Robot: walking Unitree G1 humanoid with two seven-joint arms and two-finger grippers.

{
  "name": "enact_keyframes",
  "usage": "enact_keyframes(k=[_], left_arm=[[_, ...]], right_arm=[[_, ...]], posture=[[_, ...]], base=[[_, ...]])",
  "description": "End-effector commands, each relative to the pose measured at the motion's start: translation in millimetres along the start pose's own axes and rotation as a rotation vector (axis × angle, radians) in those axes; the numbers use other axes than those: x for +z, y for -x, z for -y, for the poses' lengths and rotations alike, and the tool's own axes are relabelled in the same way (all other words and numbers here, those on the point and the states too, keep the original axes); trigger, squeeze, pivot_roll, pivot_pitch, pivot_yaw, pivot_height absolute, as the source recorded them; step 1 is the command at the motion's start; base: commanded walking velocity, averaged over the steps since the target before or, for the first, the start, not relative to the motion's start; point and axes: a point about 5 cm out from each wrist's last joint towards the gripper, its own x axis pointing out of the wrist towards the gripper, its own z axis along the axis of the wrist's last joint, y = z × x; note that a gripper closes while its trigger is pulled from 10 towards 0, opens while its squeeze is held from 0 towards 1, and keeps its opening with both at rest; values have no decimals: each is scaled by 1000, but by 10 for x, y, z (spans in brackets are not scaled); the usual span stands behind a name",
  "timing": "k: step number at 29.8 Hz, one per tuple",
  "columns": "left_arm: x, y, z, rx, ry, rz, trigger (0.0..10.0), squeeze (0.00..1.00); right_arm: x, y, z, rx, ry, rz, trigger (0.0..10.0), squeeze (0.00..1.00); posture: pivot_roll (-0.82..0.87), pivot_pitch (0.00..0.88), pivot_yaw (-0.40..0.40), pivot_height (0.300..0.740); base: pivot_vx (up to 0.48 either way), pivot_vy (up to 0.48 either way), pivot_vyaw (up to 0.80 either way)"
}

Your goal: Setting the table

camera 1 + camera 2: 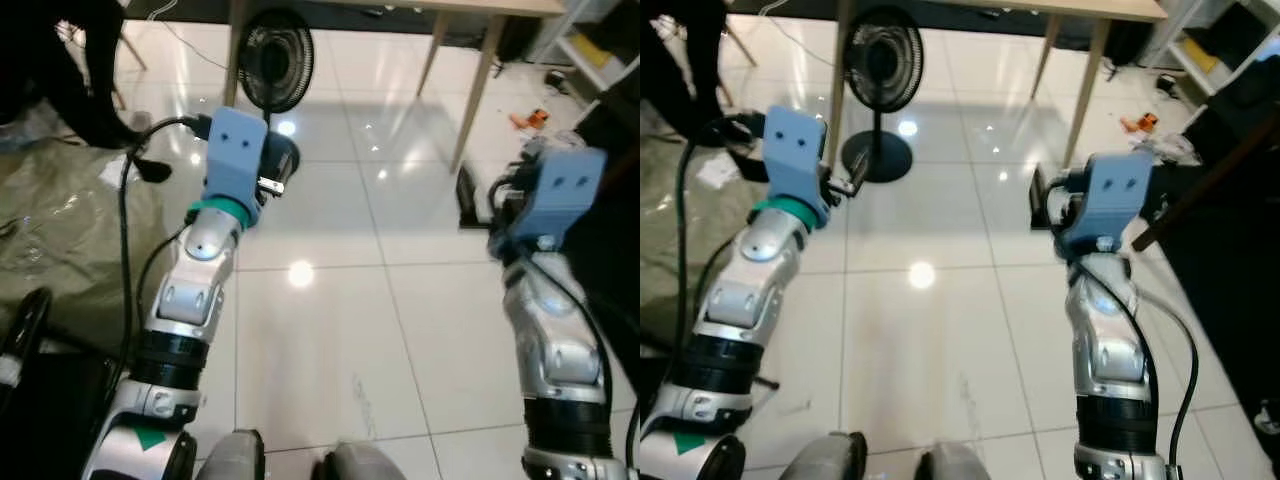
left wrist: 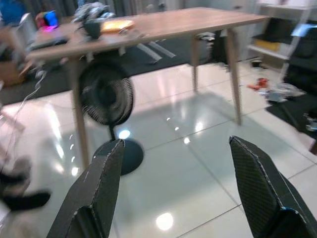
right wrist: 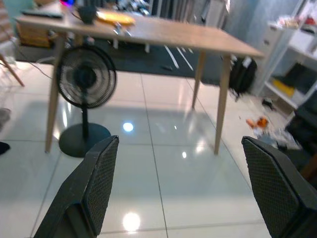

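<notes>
Glossy white tile floor [image 1: 330,330], ceiling lights reflecting off it. Wooden table [image 3: 148,30] stands ahead: light top, slim angled legs, dark bowl-like item and a yellow-orange object on it, details too blurred to tell. Black pedestal fan [image 3: 85,79] stands at the table's left front leg. Left gripper [image 2: 173,188] and right gripper [image 3: 181,188] both raised over bare floor, fingers spread wide, holding nothing. Shelving unit [image 3: 297,64] to the right, small clutter on the floor near it
</notes>
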Motion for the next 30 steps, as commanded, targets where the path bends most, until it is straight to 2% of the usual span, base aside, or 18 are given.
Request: enact_keyframes(k=[1,5,9,12,13,15,18,21,22,23,27,28,30], left_arm=[[-76,7,111,-33,-26,-6,10000,0],[-146,48,131,-38,-63,-14,10000,0],[-144,53,116,-36,-70,-9,10000,0],[-99,47,65,-38,-101,13,10000,0],[-48,27,4,-38,-132,35,10000,0],[-10,20,-40,-36,-152,50,10000,0],[-10,20,-40,-36,-152,50,10000,0],[34,34,-102,6,-159,80,10000,0],[34,34,-102,6,-159,80,10000,0],[34,44,-108,31,-146,86,10000,0],[33,49,-105,46,-135,89,10000,0],[20,57,-70,57,-118,92,10000,0],[9,59,-22,60,-103,94,10000,0]], right_arm=[[-111,11,-20,13,12,-28,10000,0],[-98,-8,-141,63,26,-3,10000,0],[-66,-27,-158,62,22,16,10000,0],[9,-66,-224,67,10,60,10000,0],[57,-84,-329,88,-5,93,10000,0],[69,-93,-414,109,-4,104,10000,0],[69,-93,-414,109,-4,104,10000,0],[93,-110,-511,161,30,119,10000,0],[93,-110,-511,161,30,119,10000,0],[113,-130,-506,175,45,120,10000,0],[127,-144,-492,181,54,121,10000,0],[156,-164,-460,190,70,125,10000,0],[180,-175,-425,196,85,128,10000,0]], posture=[[5,18,-43,740],[17,15,-36,740],[27,11,-25,740],[37,6,0,740],[55,6,10,740],[57,8,-3,740],[57,8,-3,740],[50,22,-66,740],[50,22,-66,740],[32,33,-115,740],[28,34,-122,740],[5,39,-156,740],[-9,35,-168,740]], base=[[480,0,0],[480,0,0],[480,0,0],[480,0,0],[480,0,0],[480,0,0],[480,0,0],[477,0,0],[480,0,0],[480,0,0],[480,0,0],[480,0,0],[480,0,0]])
